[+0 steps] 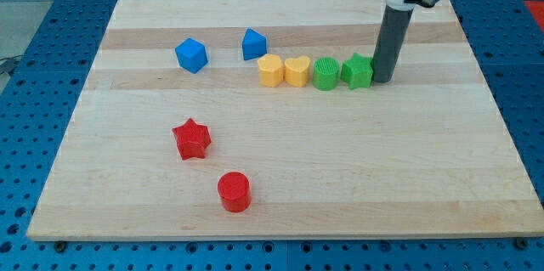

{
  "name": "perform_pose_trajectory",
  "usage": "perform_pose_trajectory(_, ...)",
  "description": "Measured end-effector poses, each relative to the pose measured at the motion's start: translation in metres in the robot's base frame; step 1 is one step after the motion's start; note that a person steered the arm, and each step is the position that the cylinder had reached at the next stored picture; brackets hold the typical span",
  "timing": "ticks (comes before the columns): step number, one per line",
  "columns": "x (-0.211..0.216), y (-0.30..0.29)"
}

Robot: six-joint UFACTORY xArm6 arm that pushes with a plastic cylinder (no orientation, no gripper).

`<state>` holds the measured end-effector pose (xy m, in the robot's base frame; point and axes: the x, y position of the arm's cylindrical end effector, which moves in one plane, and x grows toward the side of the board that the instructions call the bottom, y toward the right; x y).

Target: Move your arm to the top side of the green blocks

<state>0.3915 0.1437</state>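
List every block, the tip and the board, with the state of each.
Green star block: flat, touching my tip.
Green round block: beside the star.
Yellow heart block: touching the yellow hexagon block.
Blue cube: alone.
Blue triangle block: alone.
Red star block: alone.
Red cylinder: upright.
My tip: right of the green star.
Wooden board: flat.

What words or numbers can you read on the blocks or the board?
None: no word, number, label or sign shows anywhere.
The wooden board is bare.
The green blocks and my tip, at the right of them, carry no writing.
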Motion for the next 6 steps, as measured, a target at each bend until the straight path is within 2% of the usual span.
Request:
perform_pose_trajectory(2, -0.012, 0.058)
perform_pose_trajectory(3, -0.042, 0.075)
perform_pose_trajectory(4, -0.077, 0.067)
perform_pose_trajectory(6, -0.082, -0.004)
